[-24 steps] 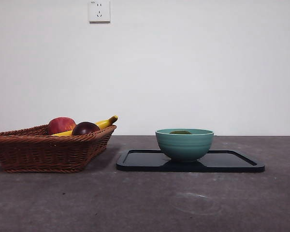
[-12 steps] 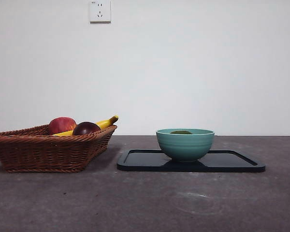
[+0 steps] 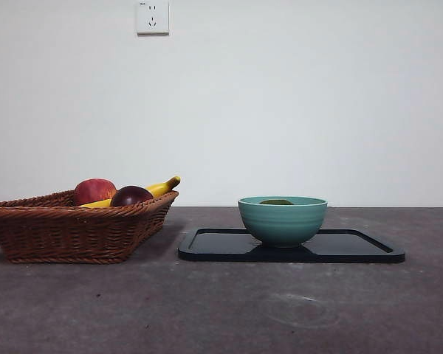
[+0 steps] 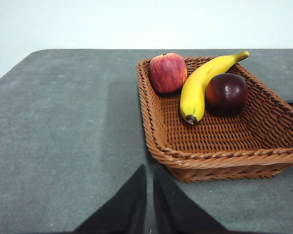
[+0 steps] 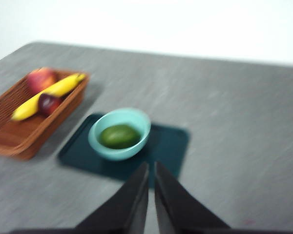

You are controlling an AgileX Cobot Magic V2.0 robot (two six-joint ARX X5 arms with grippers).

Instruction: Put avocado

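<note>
The dark green avocado point(image 5: 118, 136) lies inside the teal bowl point(image 5: 120, 133), which stands on the black tray point(image 5: 166, 146). In the front view only the avocado's top point(image 3: 276, 201) shows above the bowl's rim point(image 3: 282, 219). My right gripper point(image 5: 151, 168) is shut and empty, held high and well back from the bowl. My left gripper point(image 4: 149, 173) is shut and empty, above the table just outside the wicker basket point(image 4: 263, 151). Neither arm shows in the front view.
The basket point(image 3: 66, 228) holds a red apple point(image 4: 167, 72), a banana point(image 4: 201, 84) and a dark purple-brown fruit point(image 4: 226, 93). The tray point(image 3: 354, 247) lies right of the basket. A wall with a socket point(image 3: 152, 16) stands behind the table.
</note>
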